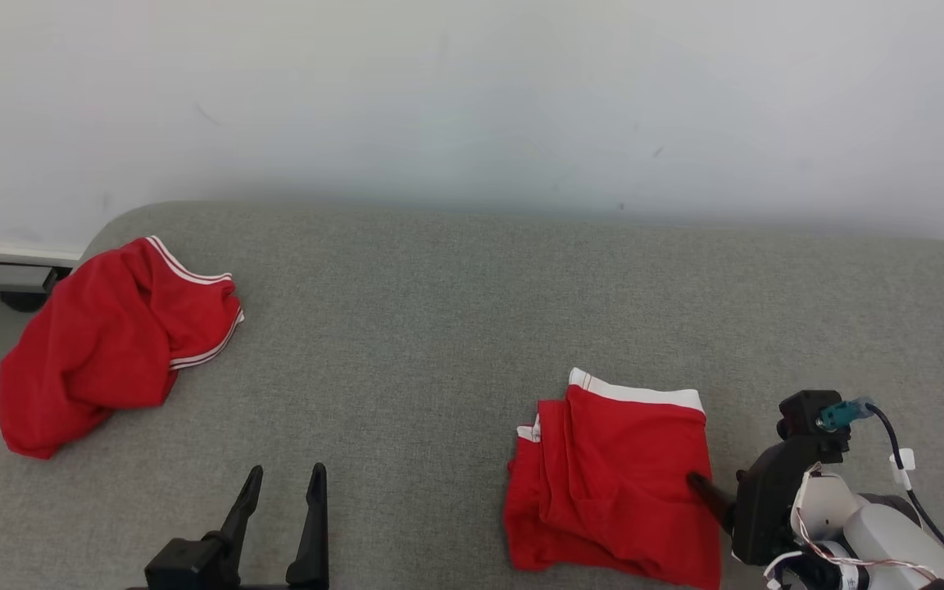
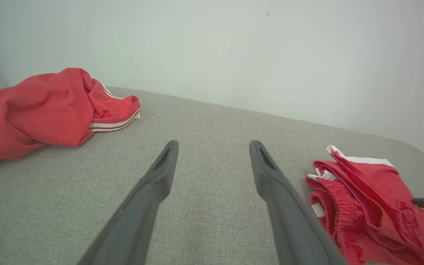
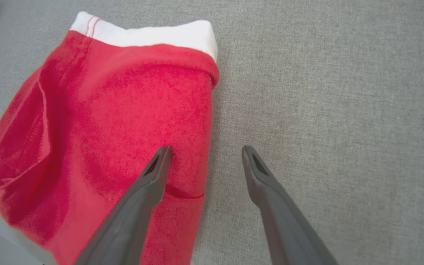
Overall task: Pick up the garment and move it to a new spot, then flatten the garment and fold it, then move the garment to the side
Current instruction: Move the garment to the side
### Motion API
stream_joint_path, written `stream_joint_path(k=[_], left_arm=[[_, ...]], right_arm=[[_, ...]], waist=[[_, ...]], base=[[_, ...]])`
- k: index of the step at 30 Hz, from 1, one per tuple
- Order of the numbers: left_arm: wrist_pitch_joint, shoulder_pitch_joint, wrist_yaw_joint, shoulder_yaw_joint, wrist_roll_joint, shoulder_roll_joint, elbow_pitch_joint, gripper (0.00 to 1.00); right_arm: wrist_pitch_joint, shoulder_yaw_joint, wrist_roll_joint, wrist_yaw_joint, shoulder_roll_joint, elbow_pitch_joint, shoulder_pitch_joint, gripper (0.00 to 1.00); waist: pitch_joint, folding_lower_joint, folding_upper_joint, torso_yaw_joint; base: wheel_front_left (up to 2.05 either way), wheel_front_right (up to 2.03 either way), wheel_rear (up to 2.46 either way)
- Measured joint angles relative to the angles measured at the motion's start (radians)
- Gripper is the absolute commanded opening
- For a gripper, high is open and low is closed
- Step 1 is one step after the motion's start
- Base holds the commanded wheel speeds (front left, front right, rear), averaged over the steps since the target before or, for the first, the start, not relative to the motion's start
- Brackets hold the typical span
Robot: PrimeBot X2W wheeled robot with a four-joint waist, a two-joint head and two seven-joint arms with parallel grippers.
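- Right gripper: jaws spread wide, holding nothing. One finger lies over the right border of the folded garment, the other over bare surface, so the pair straddles the cloth's edge. Whether the finger touches the cloth cannot be told. Judged purpose: either a grip on that edge for the move to the side, or a release just made.
- Left gripper: jaws wide, empty, low over bare surface at the near edge. It is well apart from both garments, likely parked to leave the right arm room.
- Folded garment: red shorts, the task's thing, lying near the right front of the surface. It is stacked in flat layers with the white waistband at the far end. Some layers peek out along the left side, so the fold is not perfectly square. Flattening and folding look done; the shift aside appears to be the step in hand.
- Crumpled garment: red with white-striped trim, heaped at the far left corner, well apart from the folded one.
- Grey fabric surface: bare between the two garments; nothing blocks a slide either way.
- White wall: behind the surface, limiting travel on the far side.
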Motion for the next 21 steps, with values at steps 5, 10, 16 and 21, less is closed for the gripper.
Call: stream_joint_path(k=[5, 10, 16, 21], left_arm=[[0.0, -0.01, 0.0, -0.005, 0.005, -0.001, -0.004, 1.0], [0.0, -0.021, 0.0, -0.005, 0.012, 0.0, -0.006, 1.0], [0.0, -0.021, 0.001, -0.001, 0.012, 0.0, -0.007, 1.0], [0.0, -0.02, 0.001, 0.004, 0.011, 0.0, -0.007, 1.0]], right_arm=[[0.006, -0.002, -0.002, -0.008, 0.017, 0.068, -0.048, 1.0], [0.023, 0.011, -0.002, -0.008, 0.029, 0.135, -0.07, 1.0], [0.028, 0.018, 0.0, 0.002, 0.056, 0.183, -0.087, 0.0], [0.03, 0.02, 0.001, 0.021, 0.065, 0.214, -0.109, 0.0]], waist=[[0.012, 0.0, -0.0001, 0.02], [0.022, 0.0, 0.0, 0.039], [0.024, 0.0, 0.0, 0.044], [0.024, 0.0, 0.0, 0.04]], base=[[0.0, 0.0, 0.0], [0.0, 0.0, 0.0], [0.0, 0.0, 0.0], [0.0, 0.0, 0.0]])
